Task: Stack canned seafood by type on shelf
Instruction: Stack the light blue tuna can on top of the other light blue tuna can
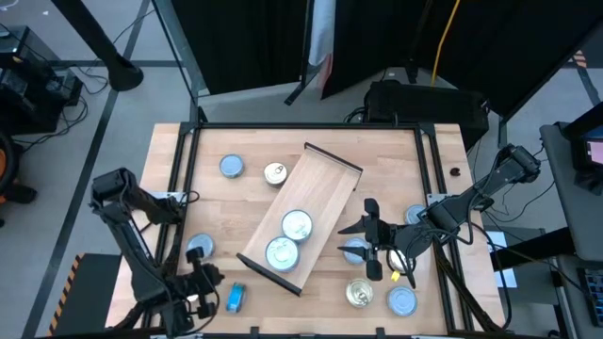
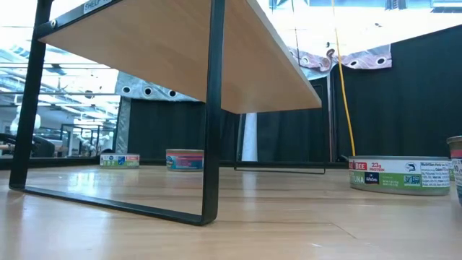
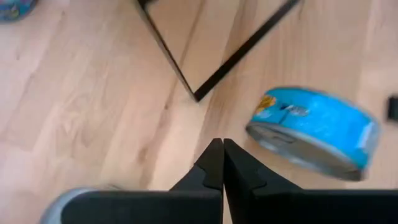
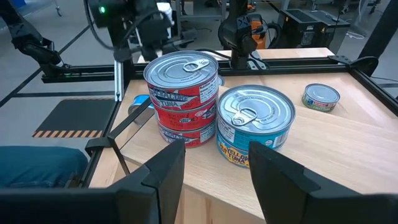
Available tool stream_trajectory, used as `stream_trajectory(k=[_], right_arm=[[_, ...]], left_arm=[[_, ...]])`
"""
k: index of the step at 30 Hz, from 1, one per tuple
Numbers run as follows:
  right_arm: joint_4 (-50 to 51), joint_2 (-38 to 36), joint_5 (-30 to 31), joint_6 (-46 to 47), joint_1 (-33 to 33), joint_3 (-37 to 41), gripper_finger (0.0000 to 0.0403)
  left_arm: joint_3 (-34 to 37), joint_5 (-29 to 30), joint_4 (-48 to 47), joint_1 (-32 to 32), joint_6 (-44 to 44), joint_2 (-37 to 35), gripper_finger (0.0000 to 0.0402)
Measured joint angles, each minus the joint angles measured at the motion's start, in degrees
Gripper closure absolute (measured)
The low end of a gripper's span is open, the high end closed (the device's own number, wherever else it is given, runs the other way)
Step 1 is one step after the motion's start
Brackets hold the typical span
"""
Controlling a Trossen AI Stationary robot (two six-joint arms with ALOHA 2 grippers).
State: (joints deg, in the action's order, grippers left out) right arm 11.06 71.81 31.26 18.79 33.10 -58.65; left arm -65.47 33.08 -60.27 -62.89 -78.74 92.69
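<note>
The shelf (image 1: 301,217) is a light wooden board on dark frame legs (image 2: 209,144), standing slantwise mid-table. On it are a stack of three red-labelled tins (image 4: 183,99) and one teal tin (image 4: 255,124), all with silver pull-tab tops. My right gripper (image 4: 214,155) hovers open at the shelf's right side (image 1: 372,240), with nothing between its fingers. My left gripper (image 3: 222,149) is shut near the table's front left (image 1: 209,287), above bare wood. Beside it a blue tin (image 3: 314,130) lies tipped on its edge (image 1: 236,298).
Loose tins lie on the table around the shelf: two at the far left (image 1: 231,167) (image 1: 275,173), one at the left (image 1: 200,247), several at the right (image 1: 355,250) (image 1: 415,215) (image 1: 360,294) (image 1: 402,301). A dark frame (image 1: 188,132) edges the table.
</note>
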Motion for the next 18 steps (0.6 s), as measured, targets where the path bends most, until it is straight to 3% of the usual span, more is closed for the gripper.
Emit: stream_trajectory(k=[6, 10, 13, 18], right_arm=[[-0.02, 0.0, 0.25, 0.19, 0.0, 0.0, 0.0234], [-0.02, 0.0, 0.27, 1.25, 0.0, 0.01, 0.0234], [-0.04, 0.0, 0.27, 1.55, 0.0, 0.02, 0.0234], [-0.02, 0.0, 0.27, 1.53, 0.0, 0.02, 0.0234]], left_arm=[[-0.74, -0.68, 1.54, -0.77, -11.12, -2.47, 0.04], [-0.81, -7.23, 2.54, -0.95, -18.42, -2.96, 0.039], [-0.81, -9.78, 6.53, -1.45, -19.62, -2.86, 0.0357], [-0.81, -8.5, 12.49, -1.73, -21.56, -2.82, 0.0274]])
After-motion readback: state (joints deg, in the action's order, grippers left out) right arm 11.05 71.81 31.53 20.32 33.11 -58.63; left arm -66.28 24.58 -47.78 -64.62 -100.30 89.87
